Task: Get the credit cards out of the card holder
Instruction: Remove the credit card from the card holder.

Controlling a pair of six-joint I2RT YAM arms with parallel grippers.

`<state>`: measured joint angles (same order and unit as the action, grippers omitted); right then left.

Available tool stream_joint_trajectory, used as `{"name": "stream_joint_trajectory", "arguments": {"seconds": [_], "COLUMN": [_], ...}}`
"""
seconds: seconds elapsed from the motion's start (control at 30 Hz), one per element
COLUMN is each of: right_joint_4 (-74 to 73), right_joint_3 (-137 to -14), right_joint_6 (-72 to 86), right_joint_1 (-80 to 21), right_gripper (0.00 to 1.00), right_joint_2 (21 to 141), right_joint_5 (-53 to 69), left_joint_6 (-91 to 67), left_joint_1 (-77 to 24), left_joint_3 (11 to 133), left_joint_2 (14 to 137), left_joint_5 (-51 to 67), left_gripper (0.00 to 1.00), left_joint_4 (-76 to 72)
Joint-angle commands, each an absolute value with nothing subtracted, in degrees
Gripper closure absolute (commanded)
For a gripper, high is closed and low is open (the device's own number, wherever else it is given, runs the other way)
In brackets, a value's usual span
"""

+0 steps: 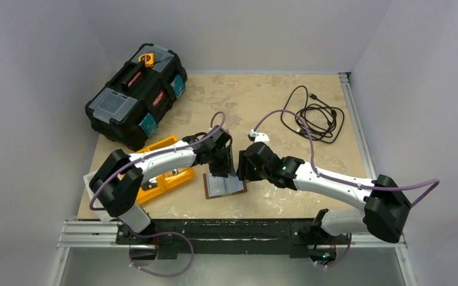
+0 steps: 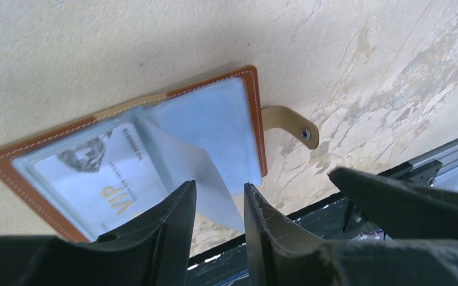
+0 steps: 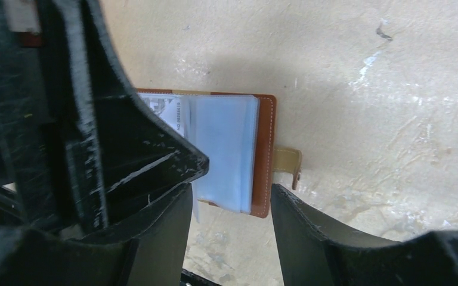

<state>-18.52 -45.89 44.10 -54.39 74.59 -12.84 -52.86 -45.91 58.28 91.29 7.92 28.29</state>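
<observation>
Card holder is laid open, clear sleeve betw. left gripper's parted fingers, right gripper also open; VIP card must next be pinched out.

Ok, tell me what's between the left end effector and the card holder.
The left wrist view shows a clear plastic sleeve, lifted off the open card holder, reaching into the left end effector finger gap.

- A mottled beige table is laid with:
- a black toolbox — far left
- a coiled black cable — far right
- an orange tray — near left
- the card holder, opened flat
</observation>
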Motion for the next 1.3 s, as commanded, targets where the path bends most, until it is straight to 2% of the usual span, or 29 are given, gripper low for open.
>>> {"name": "stream_joint_trajectory", "arguments": {"seconds": [0.0, 0.33, 0.6, 0.77, 0.87, 1.07, 1.27], "right_joint_4": [-20.93, -21.86, -18.4, -15.14, -12.14, -5.45, -1.95], "right_joint_3": [-45.36, -44.66, -46.35, -47.78, -48.82, -50.44, -50.61], "right_joint_6": [45.8, 47.0, 45.62, 45.27, 44.71, 44.79, 45.7], "right_joint_1": [-53.96, -53.96, -54.05, -54.52, -54.58, -54.58, -54.36], "right_gripper": [0.49, 0.5, 0.5, 0.53, 0.53, 0.58, 0.62], "right_joint_2": [71.03, 70.62, 72.57, 75.46, 78.31, 86.03, 90.09], "right_joint_5": [-16.15, -15.38, -12.56, -9.04, -6.03, 1.98, 4.12], "left_joint_6": [-51.51, -52.31, -49.53, -48.64, -48.27, -47.99, -47.83], "left_joint_1": [-46.23, -46.23, -44.35, -41.2, -39.24, -38.08, -37.79], "left_joint_3": [61.64, 62.83, 62.46, 56.87, 53.41, 49.68, 48.38], "left_joint_2": [95.54, 100.89, 90.68, 82.03, 78.75, 77.83, 80.67], "left_joint_5": [10.51, 14.74, 7.75, 3.26, 3.23, 5.14, 6.35], "left_gripper": [0.64, 0.53, 0.44, 0.43, 0.47, 0.69, 0.87], "left_joint_4": [26.01, 21.53, 30.14, 34.57, 34.93, 32.79, 29.97]}}
